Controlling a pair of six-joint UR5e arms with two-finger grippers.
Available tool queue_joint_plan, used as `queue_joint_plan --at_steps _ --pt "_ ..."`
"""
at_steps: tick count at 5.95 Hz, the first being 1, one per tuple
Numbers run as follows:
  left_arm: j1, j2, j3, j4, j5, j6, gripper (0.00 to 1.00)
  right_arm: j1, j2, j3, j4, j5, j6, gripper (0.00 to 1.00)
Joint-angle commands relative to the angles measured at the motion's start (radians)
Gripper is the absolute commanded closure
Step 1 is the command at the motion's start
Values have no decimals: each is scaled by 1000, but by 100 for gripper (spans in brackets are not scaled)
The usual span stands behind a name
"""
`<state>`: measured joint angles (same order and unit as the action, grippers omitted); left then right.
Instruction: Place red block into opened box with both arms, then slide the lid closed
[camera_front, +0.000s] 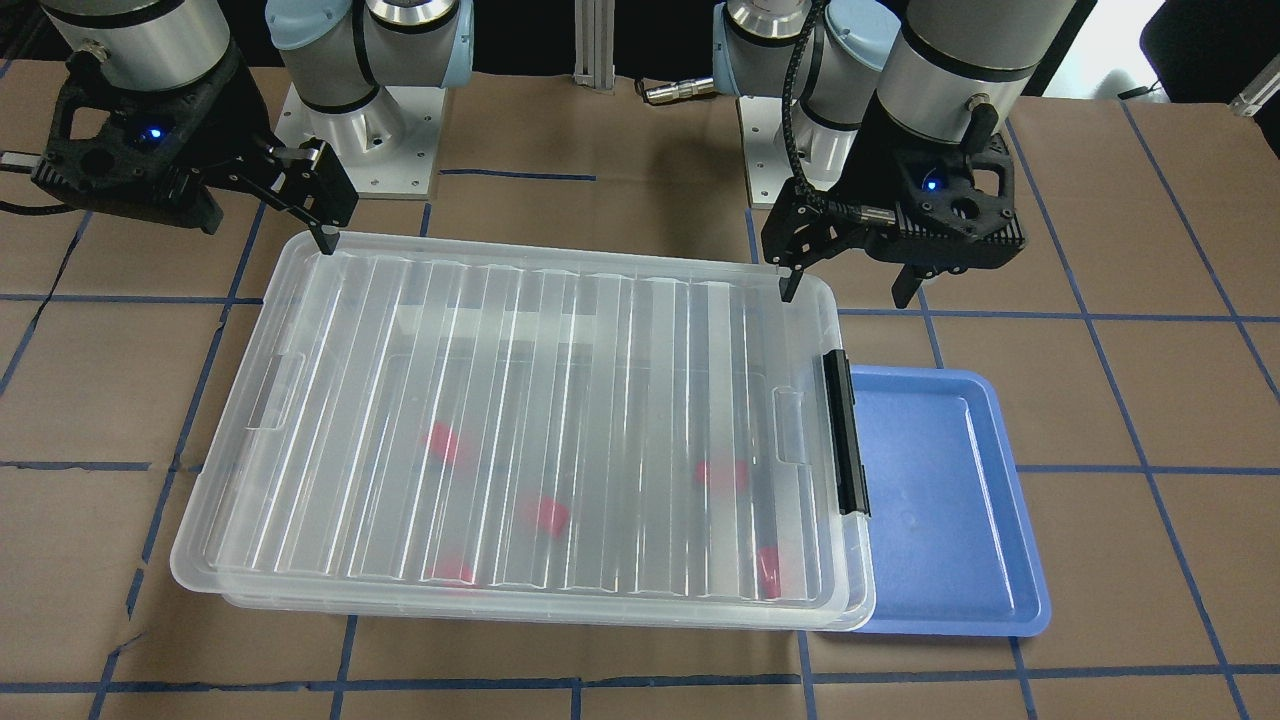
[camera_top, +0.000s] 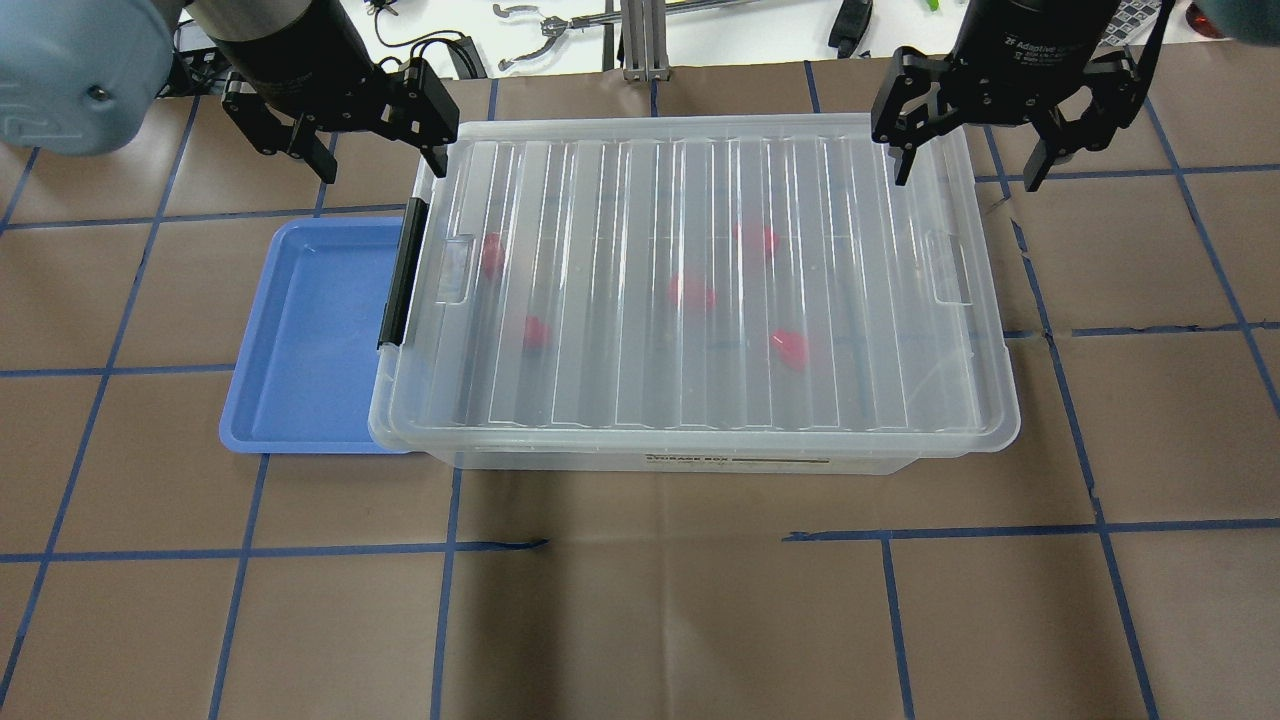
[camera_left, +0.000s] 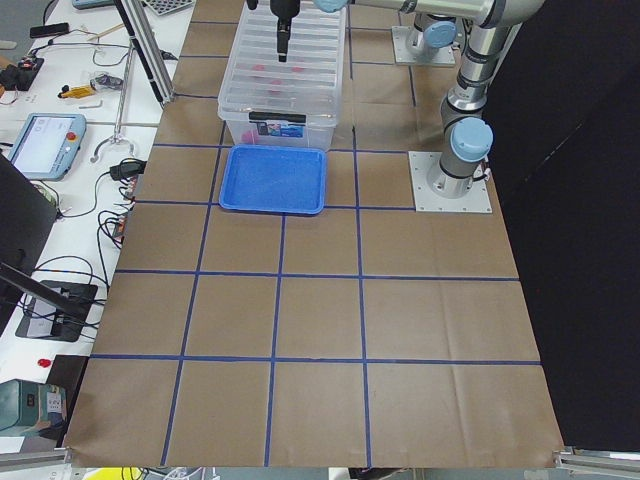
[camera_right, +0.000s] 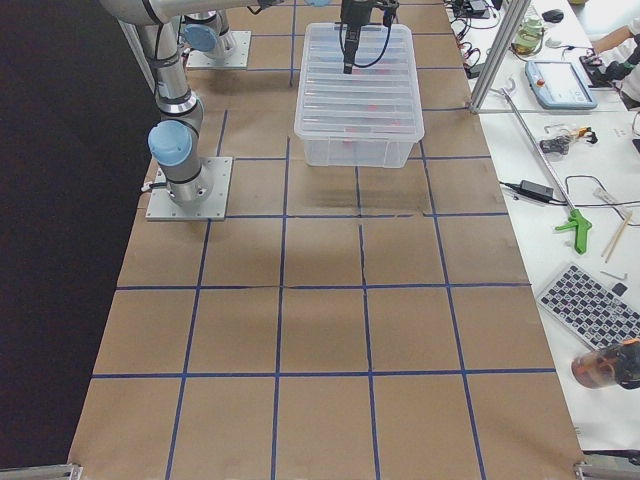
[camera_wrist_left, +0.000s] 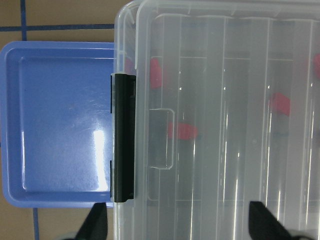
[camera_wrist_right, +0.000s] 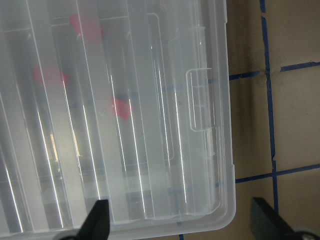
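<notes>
The clear box (camera_top: 700, 462) stands mid-table with the ribbed lid (camera_top: 600, 200) lying over it, its edges slightly offset from the box rim. Several red blocks (camera_top: 690, 293) show blurred through the lid, inside the box. My left gripper (camera_top: 382, 168) is open at the lid's corner near the black latch bar (camera_top: 400, 275), one finger over the lid and one outside it. At the opposite corner of the same long edge, my right gripper (camera_top: 965, 180) is open and straddles the edge the same way. Both are empty in the wrist views: left gripper (camera_wrist_left: 180, 225), right gripper (camera_wrist_right: 182, 222).
A blue tray (camera_top: 300, 330) lies against the box's latch end, partly under it, with nothing in it. Brown paper with blue tape lines covers the table (camera_top: 640, 600). Both arm bases (camera_front: 360, 130) stand close behind the box's long edge.
</notes>
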<state>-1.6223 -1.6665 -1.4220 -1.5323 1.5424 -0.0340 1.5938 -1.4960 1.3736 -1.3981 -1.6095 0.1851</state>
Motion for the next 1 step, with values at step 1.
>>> queue_joint_plan --at_steps 1 --pt "57 5 -8 1 -7 2 2 0 0 2 -4 0 -3 0"
